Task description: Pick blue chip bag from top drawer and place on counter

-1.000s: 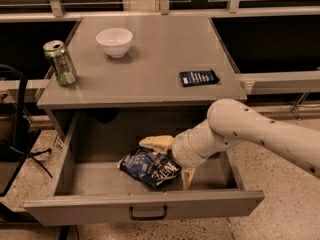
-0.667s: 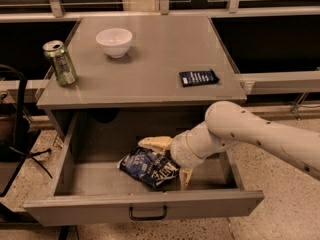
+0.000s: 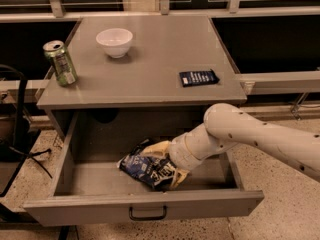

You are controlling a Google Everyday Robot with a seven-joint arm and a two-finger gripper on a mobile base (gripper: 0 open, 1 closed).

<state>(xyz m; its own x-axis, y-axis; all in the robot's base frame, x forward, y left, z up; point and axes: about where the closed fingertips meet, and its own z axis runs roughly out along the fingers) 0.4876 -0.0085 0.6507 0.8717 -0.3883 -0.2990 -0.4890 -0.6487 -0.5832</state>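
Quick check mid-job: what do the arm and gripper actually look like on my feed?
The arm is cream-white, built of thick rounded tubes with a bulbous joint and dotted with small dark holes; no cables show. Its wrist is ringed with seams. The gripper, down in the top drawer at the blue chip bag, is yellowish-tan.

Gripper (image 3: 167, 163), inside the top drawer (image 3: 200, 204), hides the right end of the blue chip bag (image 3: 144, 166). Arm (image 3: 260, 136) is cut off by right edge. Dark packet (image 3: 198, 77) lettering is too small to read.
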